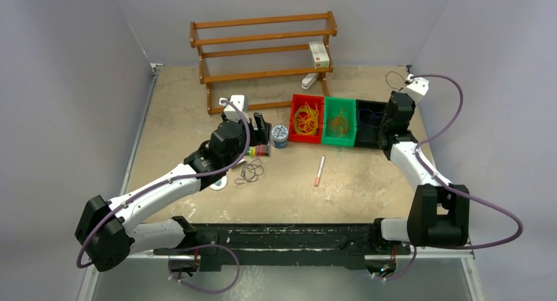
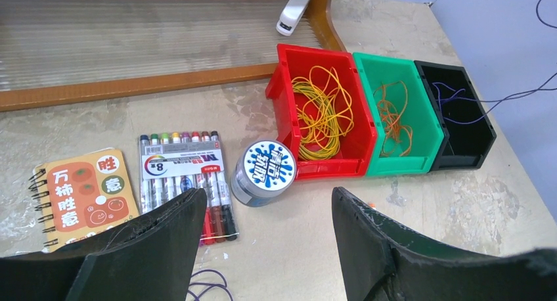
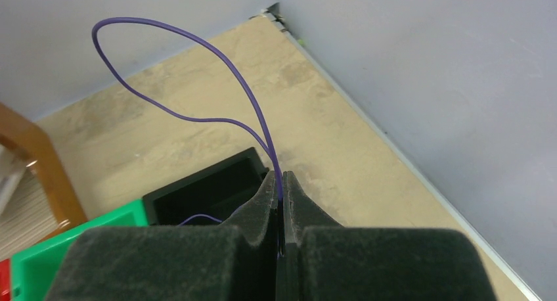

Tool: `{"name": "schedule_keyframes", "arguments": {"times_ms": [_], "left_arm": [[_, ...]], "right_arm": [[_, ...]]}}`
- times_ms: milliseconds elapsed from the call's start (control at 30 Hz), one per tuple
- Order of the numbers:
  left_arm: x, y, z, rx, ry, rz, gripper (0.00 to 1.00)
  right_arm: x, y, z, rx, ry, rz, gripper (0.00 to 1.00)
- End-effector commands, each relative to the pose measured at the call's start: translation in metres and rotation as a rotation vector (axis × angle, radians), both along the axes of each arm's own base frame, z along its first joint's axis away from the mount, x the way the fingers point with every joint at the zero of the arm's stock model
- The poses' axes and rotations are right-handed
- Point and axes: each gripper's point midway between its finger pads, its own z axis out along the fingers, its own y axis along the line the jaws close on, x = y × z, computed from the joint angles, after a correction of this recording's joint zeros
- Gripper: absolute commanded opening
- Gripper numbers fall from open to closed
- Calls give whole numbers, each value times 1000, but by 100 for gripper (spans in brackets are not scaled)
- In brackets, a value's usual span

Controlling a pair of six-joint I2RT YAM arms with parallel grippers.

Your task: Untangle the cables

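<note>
Yellow cables (image 2: 322, 110) lie heaped in the red bin (image 2: 279, 84), and orange cables (image 2: 393, 117) fill the green bin (image 2: 401, 166) touching it. A few purple strands (image 2: 460, 107) sit in the black bin (image 2: 469, 160) at the end of the row, so the sorting looks well advanced. The right gripper (image 3: 280, 189) is clenched on one purple cable (image 3: 269, 146), whose loop rears up above its fingertips. The black bin lies just below and ahead of it, so I judge this strand is close to being dropped in.

What seems left is a small dark tangle (image 1: 249, 171) on the bench (image 2: 460, 209), below and behind the left gripper (image 2: 268, 192), toward that arm's base. Its strands are purple. The left gripper hangs released, jaws wide, grasping nothing.

A marker pack (image 2: 184, 169) and a spiral notebook (image 2: 82, 192) lie ahead of that gripper on its left-finger side. A round tin (image 2: 266, 169) stands straight ahead, just beside the red bin. A pen (image 1: 320, 170) lies alone off to its right. Beyond the bins stands a wooden rack (image 1: 263, 48) with a stapler (image 2: 293, 10) at its foot. The markers lie near the tangle and could be dragged along with a loop.
</note>
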Motion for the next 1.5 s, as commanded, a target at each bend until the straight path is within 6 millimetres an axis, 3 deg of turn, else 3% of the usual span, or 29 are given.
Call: {"name": "schedule_keyframes", "arguments": {"times_ms": [0,300,500,867,1200,1467], "left_arm": [[6,-6,29,-42,-54,0,69],[7,-6,25,-27,-44,-4,69],[7,-7,20,-22,-34,-2,69],[7,-9,15,-22,-20,-12,69],[5,-8,14,-11,-12,-16,69],[4,-11,10,-12,3,-28,68]], "right_arm": [[-8,-26,23,-28,-123,-141,0],[-6,-35,17,-54,-112,-179,0],[17,3,-4,28,-24,53,0],[27,45,-65,176,118,253,0],[30,35,-99,222,257,153,0],[12,35,-110,263,309,119,0]]}}
